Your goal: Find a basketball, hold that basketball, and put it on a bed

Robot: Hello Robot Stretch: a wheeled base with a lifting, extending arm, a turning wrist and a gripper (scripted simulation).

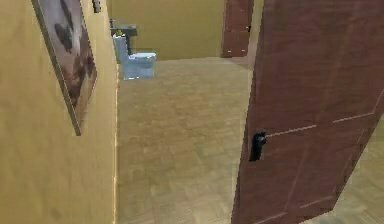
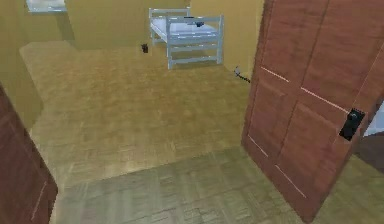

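step: searching, by judgement | bed (image 2: 190, 35): white frame, upper middle of arm side view, well beyond the brown door (image 2: 300, 90) at right, across wood floor | basketball: place cannot be told | gripper: state cannot be told | next: probably keep looking

Walls (image 1: 40, 160): painted yellow; picture (image 1: 68, 52) hung.
Floor (image 1: 175, 120): laid in wood.
Door (image 1: 320, 100): brown, panelled.
Bed (image 2: 185, 36): white-framed, set by far wall.

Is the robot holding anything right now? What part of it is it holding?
That cannot be told from these pictures. What they do show is a white bed at the far side of the wooden floor and a brown door close by.
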